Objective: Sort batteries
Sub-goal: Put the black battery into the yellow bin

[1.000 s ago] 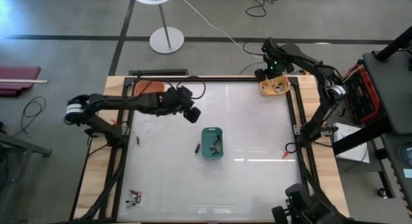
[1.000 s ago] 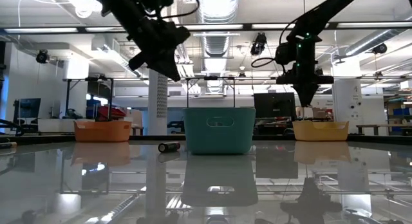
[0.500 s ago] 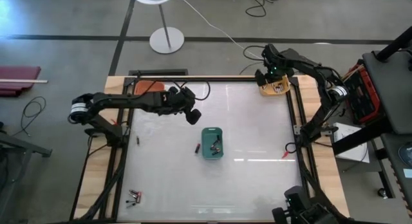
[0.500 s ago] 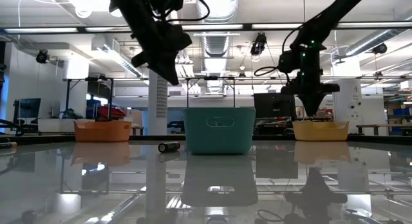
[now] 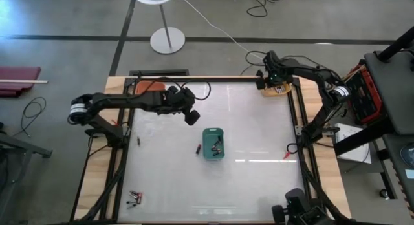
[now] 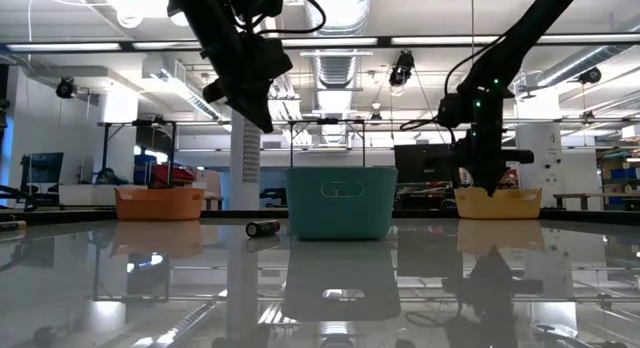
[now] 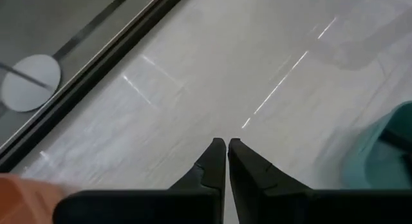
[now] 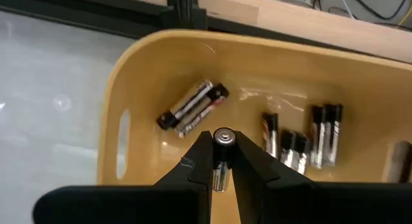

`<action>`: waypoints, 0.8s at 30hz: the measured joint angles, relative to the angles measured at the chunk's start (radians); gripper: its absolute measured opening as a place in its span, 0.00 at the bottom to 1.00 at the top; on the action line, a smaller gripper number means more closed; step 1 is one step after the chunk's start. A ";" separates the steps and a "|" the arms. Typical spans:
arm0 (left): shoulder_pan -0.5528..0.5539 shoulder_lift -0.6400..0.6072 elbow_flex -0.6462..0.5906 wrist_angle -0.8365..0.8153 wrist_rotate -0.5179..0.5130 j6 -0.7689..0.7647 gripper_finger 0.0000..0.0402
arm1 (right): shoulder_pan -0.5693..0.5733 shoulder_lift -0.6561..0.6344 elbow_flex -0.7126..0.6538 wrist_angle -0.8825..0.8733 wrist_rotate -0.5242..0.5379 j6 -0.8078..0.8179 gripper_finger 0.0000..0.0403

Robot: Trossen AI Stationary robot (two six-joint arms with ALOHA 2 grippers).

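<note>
My right gripper (image 8: pixel 223 161) hangs over the yellow bin (image 8: pixel 135 95) at the table's far right corner, shut on a dark and silver battery (image 8: pixel 222 166). Several batteries (image 8: pixel 193 108) lie on that bin's floor. My left gripper (image 5: pixel 192 117) hovers shut and empty high above the table, left of the teal bin (image 5: pixel 213 143). Loose batteries lie on the table beside the teal bin (image 5: pixel 198 149), at the left (image 5: pixel 138 141) and at the near left corner (image 5: pixel 134 198). My right gripper pinches the battery's sides between its two fingers, near their tips. The battery's silver end cap (image 8: pixel 223 136) shows just past the fingertips. The fingers point down into the yellow bin, and the battery is clear of the bin's floor.
An orange bin (image 5: pixel 147 87) stands at the far left corner. The teal bin (image 6: pixel 340 202) in the table's middle holds some dark items. A small red object (image 5: pixel 288 152) lies near the right edge. A dark frame runs around the table.
My right gripper has gone down toward the yellow bin with the battery still between its fingers, and now hangs just above the bin.
</note>
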 joint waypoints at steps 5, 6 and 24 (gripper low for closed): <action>0.002 -0.028 0.000 -0.064 -0.028 -0.002 0.00 | -0.025 0.005 -0.049 0.054 0.004 0.035 0.07; 0.002 -0.038 0.000 -0.076 -0.032 0.003 0.00 | -0.030 0.007 -0.054 0.058 0.004 0.034 0.07; -0.001 -0.279 -0.116 -0.431 -0.061 -0.022 0.00 | 0.028 -0.097 -0.009 0.032 0.031 0.072 0.41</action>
